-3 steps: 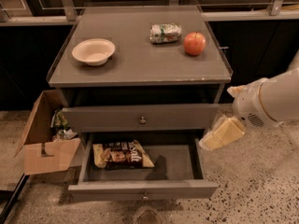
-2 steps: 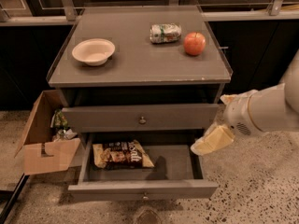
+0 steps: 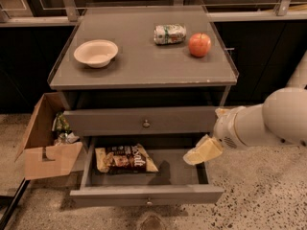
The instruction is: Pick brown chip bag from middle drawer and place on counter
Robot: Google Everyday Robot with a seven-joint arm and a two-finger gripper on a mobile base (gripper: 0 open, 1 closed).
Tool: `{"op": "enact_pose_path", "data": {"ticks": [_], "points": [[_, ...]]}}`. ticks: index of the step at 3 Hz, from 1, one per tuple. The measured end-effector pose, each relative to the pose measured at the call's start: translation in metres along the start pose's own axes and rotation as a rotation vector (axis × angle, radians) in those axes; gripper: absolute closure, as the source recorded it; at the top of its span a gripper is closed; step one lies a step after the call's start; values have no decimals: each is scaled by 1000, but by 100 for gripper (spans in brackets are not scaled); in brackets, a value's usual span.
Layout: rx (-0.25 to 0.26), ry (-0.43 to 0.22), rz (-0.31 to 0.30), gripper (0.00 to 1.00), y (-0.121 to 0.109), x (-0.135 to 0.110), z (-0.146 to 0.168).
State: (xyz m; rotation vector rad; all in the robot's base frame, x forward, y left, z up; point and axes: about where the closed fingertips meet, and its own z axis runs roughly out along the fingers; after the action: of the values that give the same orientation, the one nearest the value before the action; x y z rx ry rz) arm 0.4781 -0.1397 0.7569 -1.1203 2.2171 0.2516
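The brown chip bag (image 3: 123, 159) lies flat in the left half of the open middle drawer (image 3: 146, 194), which is pulled out below the shut upper drawer (image 3: 144, 122). My gripper (image 3: 201, 152) hangs over the drawer's right side, to the right of the bag and apart from it, on a white arm that enters from the right. The counter (image 3: 139, 63) is the grey cabinet top above.
On the counter stand a white bowl (image 3: 96, 52) at the left, a crushed green-white can (image 3: 170, 33) and a red apple (image 3: 199, 44) at the back right. An open cardboard box (image 3: 45, 145) with litter stands on the floor left of the cabinet.
My gripper and arm have moved left and a little down, from beside the cabinet's right edge to over the right part of the open drawer. The bag has not moved.
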Motion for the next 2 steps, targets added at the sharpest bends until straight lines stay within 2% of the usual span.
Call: {"op": "enact_pose_path", "data": {"ticks": [1, 2], "points": [[-15, 28, 12, 0, 6, 6, 29], [-83, 79, -10, 0, 16, 12, 67]]}}
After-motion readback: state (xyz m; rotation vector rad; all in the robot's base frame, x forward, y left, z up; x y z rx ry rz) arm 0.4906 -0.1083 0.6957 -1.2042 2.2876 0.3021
